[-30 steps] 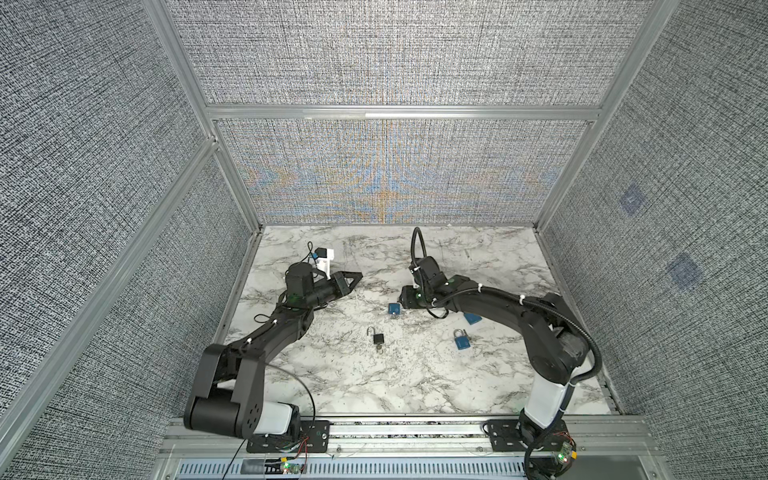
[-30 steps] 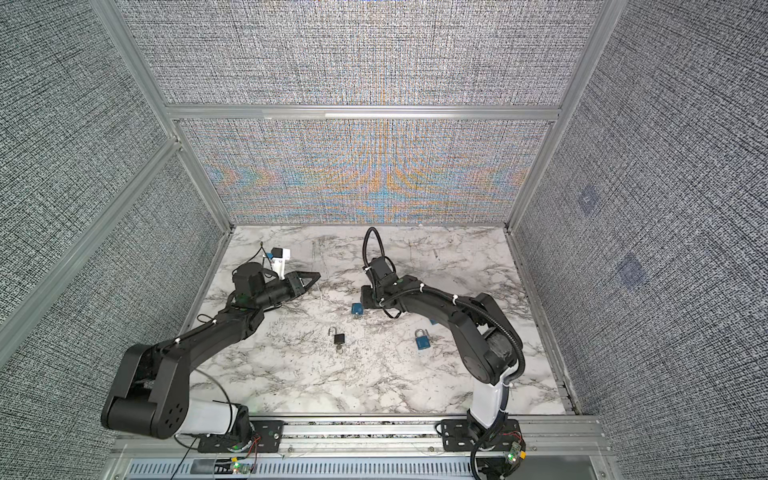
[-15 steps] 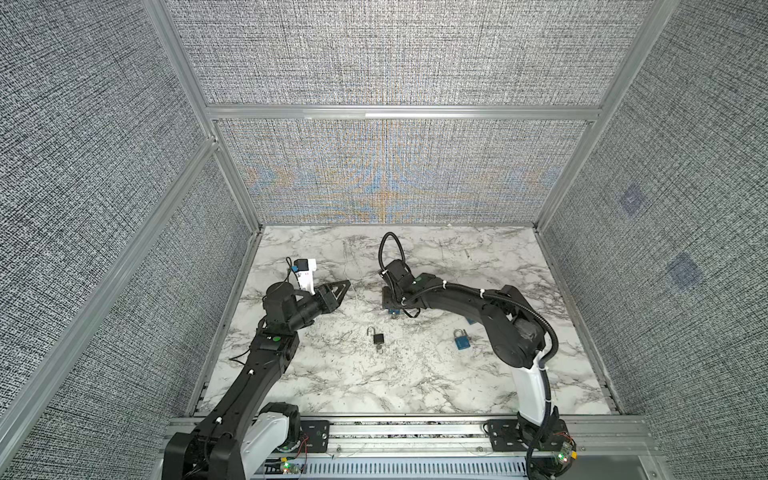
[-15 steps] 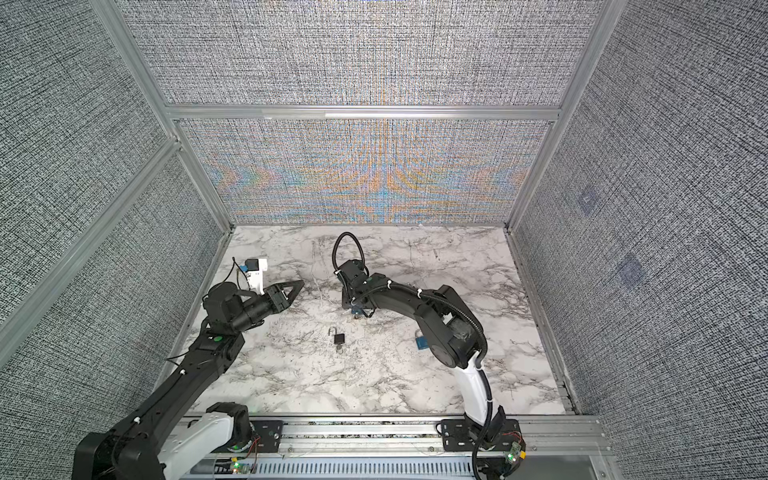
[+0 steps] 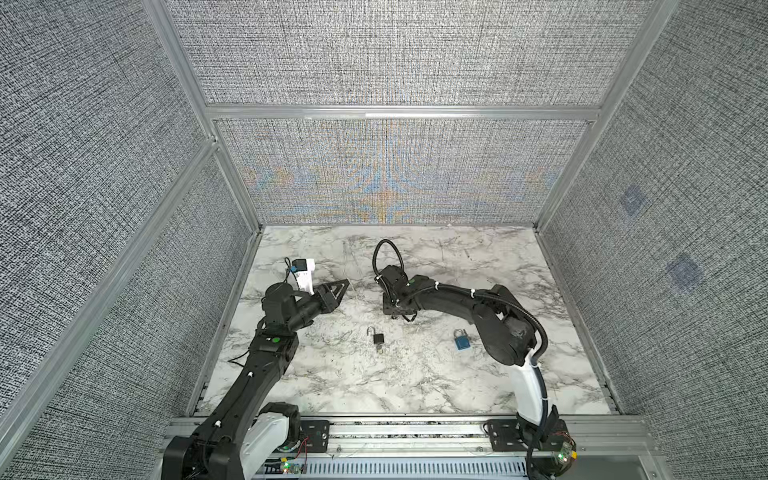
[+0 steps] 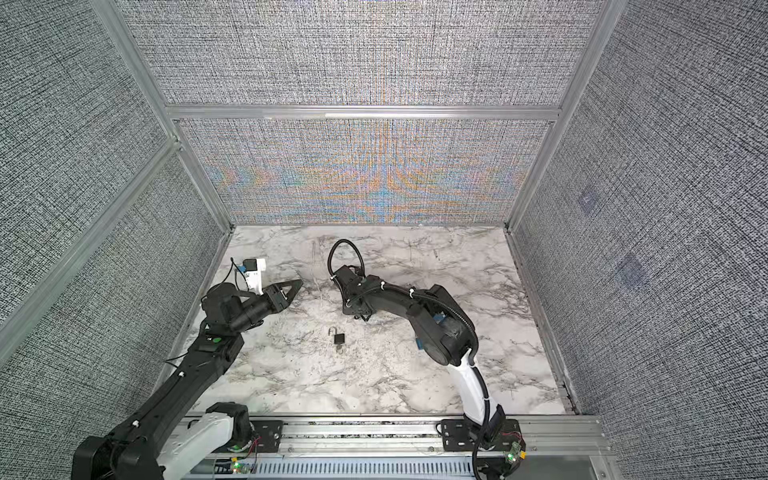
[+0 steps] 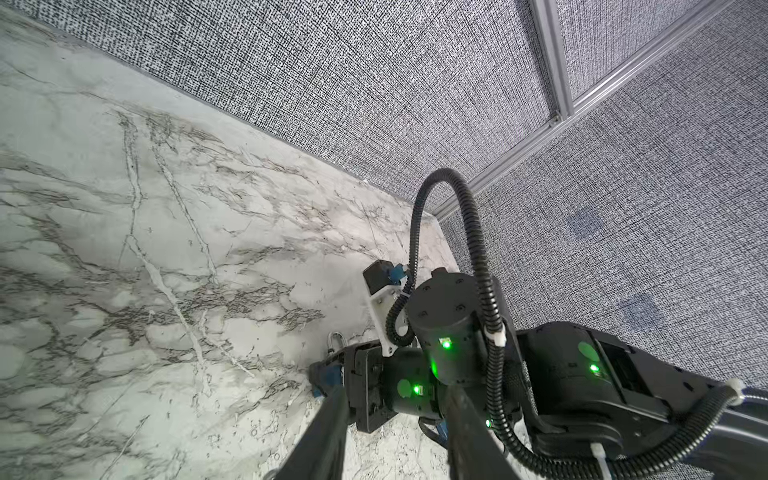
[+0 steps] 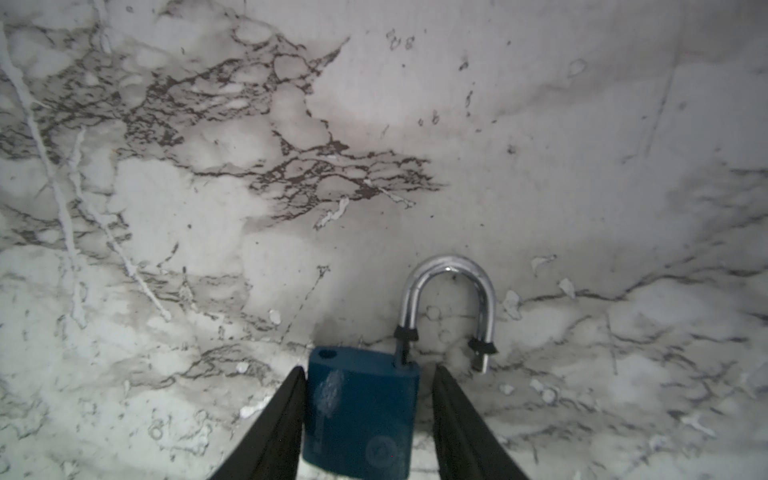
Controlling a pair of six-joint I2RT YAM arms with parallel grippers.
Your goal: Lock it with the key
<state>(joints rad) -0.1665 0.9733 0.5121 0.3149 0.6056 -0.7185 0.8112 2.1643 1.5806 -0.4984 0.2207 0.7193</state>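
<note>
astride the blue padlock [image 8: 361,415], right pincer [image 8: 369,372] points down at a slant.

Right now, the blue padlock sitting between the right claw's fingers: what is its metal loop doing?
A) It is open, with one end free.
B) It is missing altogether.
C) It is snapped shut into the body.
A: in the right wrist view the blue padlock lies between the fingers of the right gripper, and its silver shackle has one leg in the body and the other end hanging free beside it.

No legible text or markings
</note>
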